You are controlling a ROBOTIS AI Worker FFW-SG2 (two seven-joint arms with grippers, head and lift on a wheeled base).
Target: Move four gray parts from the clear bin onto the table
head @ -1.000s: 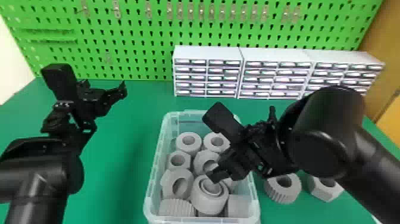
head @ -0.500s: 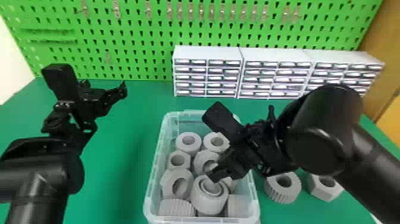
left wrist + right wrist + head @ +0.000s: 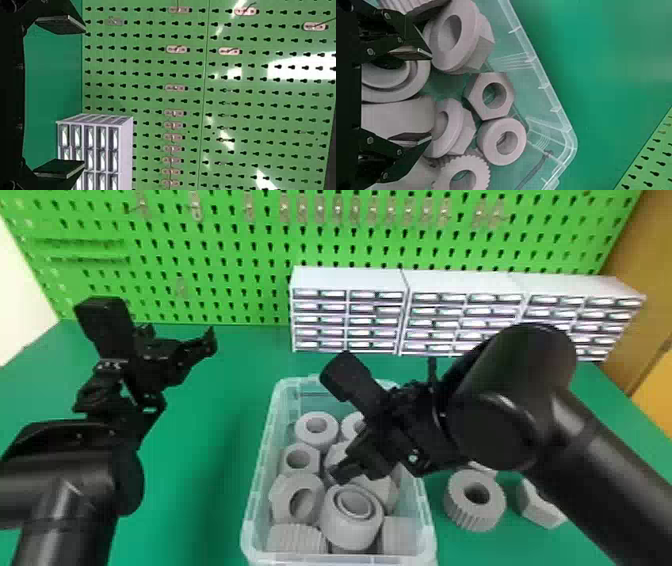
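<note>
Several gray parts, among them a ring-topped part [image 3: 350,515], lie in the clear bin [image 3: 257,485]. My right gripper [image 3: 345,470] is over the middle of the bin, above the parts. In the right wrist view my right gripper [image 3: 413,97] is partly open, its fingers on either side of a smooth gray part [image 3: 395,116] and the edge of a ringed part [image 3: 421,85]; no grip on either shows. My left gripper [image 3: 175,347] stays parked above the table's left side; in the left wrist view the left gripper [image 3: 61,97] is wide open, nothing between its fingers.
Right of the bin, a ridged gray part [image 3: 475,502] and a hexagonal one [image 3: 540,505] stand on the green table [image 3: 200,490], with another partly hidden behind the right arm. White drawer cabinets [image 3: 350,280] line the back before a green pegboard [image 3: 260,250].
The right arm and gripper have shifted a little left and slightly toward the back over the bin. The left arm has kept still.
</note>
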